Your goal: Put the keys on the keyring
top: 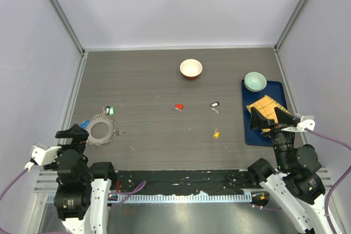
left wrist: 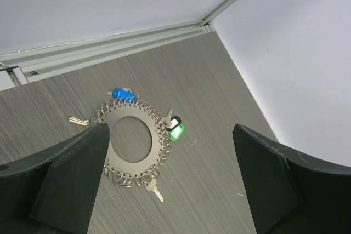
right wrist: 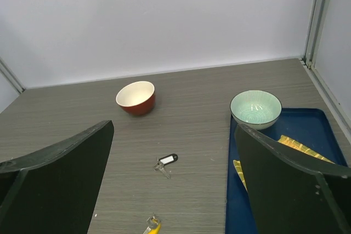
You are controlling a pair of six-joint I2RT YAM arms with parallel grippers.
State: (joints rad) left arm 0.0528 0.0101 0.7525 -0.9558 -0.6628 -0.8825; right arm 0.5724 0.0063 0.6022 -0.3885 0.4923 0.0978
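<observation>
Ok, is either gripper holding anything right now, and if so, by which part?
Nothing is held. The left gripper and the right gripper are both open and empty; the large toothed grey metal keyring lies untouched, beyond the left fingers.

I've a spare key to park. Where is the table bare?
Bare: the far-left corner, between the keyring and the red bowl; also the near strip between keyring and yellow key. Crowded: the blue tray and the keyring's edge.
</observation>
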